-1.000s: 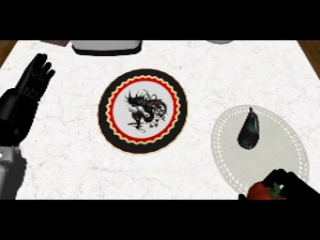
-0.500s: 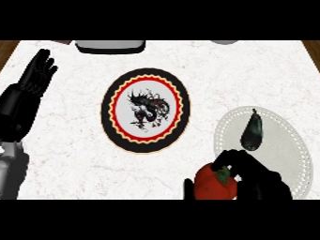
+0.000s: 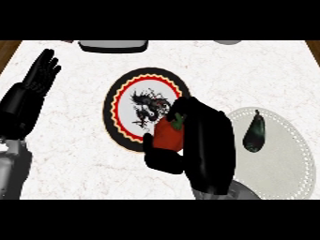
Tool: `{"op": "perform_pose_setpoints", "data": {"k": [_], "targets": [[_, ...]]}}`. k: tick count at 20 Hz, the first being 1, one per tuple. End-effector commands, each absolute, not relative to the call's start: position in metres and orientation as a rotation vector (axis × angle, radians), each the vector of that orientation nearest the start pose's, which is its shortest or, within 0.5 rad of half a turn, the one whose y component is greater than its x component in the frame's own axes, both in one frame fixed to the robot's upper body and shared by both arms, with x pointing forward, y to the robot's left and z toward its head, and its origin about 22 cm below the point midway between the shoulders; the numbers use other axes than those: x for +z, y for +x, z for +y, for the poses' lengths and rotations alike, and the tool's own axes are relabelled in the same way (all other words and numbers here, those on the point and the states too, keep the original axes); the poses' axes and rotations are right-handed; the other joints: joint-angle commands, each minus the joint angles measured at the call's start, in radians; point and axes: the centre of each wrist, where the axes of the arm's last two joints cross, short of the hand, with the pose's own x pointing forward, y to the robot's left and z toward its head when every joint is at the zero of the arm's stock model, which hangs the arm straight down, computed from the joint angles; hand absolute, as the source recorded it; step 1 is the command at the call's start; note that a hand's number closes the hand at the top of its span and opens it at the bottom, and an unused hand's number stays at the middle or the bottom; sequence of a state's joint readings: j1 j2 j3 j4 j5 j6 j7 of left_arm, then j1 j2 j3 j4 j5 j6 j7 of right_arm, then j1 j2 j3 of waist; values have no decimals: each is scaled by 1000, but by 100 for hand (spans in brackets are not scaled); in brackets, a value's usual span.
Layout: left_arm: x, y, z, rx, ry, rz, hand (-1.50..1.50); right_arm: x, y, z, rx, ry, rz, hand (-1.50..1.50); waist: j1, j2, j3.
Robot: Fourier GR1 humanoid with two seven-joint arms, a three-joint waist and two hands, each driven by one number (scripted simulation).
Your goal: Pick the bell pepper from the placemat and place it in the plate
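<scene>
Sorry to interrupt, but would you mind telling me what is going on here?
The right hand is curled around a red bell pepper at the lower right rim of the patterned plate. A dark eggplant lies on the pale placemat. The left hand rests open at the left edge.

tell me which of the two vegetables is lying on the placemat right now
The dark eggplant, lying alone on the pale oval placemat. The red bell pepper is off it, held in the right hand over the rim of the black-and-red patterned plate.
</scene>
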State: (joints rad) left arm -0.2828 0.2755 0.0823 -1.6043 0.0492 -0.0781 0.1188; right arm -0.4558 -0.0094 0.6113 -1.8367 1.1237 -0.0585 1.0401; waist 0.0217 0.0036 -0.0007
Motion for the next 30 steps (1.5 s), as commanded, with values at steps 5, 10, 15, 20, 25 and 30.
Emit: {"op": "perform_pose_setpoints", "data": {"k": [5,10,15,20,25,30], "targets": [[97,302,271,-262,109,-1762,0,120,306,-28,530,-898,-1444,150,12,6,0],[121,306,274,-257,108,-1774,0,103,344,-20,568,-943,-1377,150,22,5,1],[120,307,266,-271,76,-1790,0,78,362,-11,605,-988,-1335,150,45,12,1],[105,302,259,-295,59,-1771,0,67,373,-19,451,-929,-1281,-150,72,18,1],[107,313,262,-310,68,-1789,0,66,382,-22,439,-815,-1311,-150,80,24,1],[107,318,252,-299,48,-1769,0,73,383,-19,286,-777,-1482,-150,82,26,2]]}}
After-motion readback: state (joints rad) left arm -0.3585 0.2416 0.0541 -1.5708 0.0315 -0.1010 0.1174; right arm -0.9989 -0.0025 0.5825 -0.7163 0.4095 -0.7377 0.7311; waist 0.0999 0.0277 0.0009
